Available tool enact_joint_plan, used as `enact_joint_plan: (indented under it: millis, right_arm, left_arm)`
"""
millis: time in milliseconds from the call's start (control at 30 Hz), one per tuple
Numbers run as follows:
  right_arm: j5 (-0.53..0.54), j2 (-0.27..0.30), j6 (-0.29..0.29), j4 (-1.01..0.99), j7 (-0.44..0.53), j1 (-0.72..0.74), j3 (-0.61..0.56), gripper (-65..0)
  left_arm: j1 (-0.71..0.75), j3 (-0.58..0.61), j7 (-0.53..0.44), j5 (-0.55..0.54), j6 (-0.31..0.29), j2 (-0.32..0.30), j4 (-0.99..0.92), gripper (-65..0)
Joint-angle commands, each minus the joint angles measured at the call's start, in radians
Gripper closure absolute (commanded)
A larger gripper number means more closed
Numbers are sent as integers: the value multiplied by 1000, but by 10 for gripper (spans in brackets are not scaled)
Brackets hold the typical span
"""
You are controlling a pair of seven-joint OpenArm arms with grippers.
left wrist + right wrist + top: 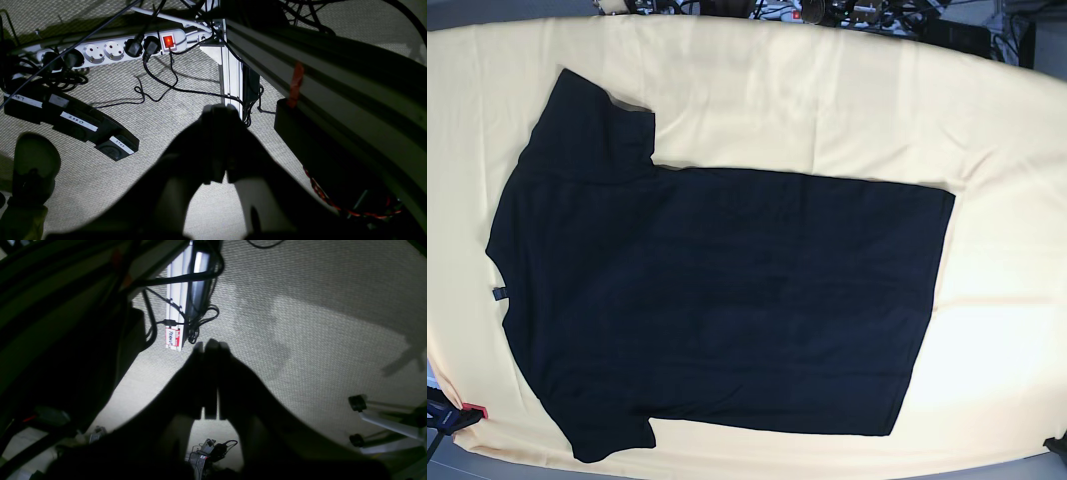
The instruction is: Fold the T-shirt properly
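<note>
1. Black fabric is filling most of the base view: the T-shirt [717, 300] is lying flat, plain side up, on the pale yellow cloth [827, 100], its neck toward the left edge and its hem toward the right edge.
2. Its long axis is running left to right, with one sleeve reaching toward the top-left corner and the other toward the bottom-left corner.
3. Neither arm is appearing over the cloth, so I cannot tell which is nearer the shirt; both wrist cameras are looking down at carpeted floor beside the table frame.
4. The left gripper [218, 110] is hanging with its fingers pressed together, holding nothing.
5. The right gripper [210, 345] is likewise closed and empty.
6. Below the left gripper, foot pedals [80, 123] are carrying handwritten tape labels reading "ZERO" and "STOP", beside a white power strip [110, 50] with a lit red switch.
</note>
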Motion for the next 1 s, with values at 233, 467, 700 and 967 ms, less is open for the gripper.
enact_joint_plan:
  millis: [233, 467, 700, 967]
  right_arm:
    - [-5, 6, -42, 45, -26, 19, -2, -316]
    - [-5, 6, -42, 45, -25, 19, -2, -314]
    - [-5, 6, -41, 45, -31, 19, -3, 0]
    - [-72, 8, 81, 55, -148, 14, -3, 0]
  left_arm:
    - [2, 0, -6, 2, -5, 0, 6, 0]
    - [2, 0, -6, 2, -5, 0, 6, 0]
    - [2, 0, -6, 2, -5, 0, 6, 0]
    - [9, 0, 89, 3, -18, -18, 43, 0]
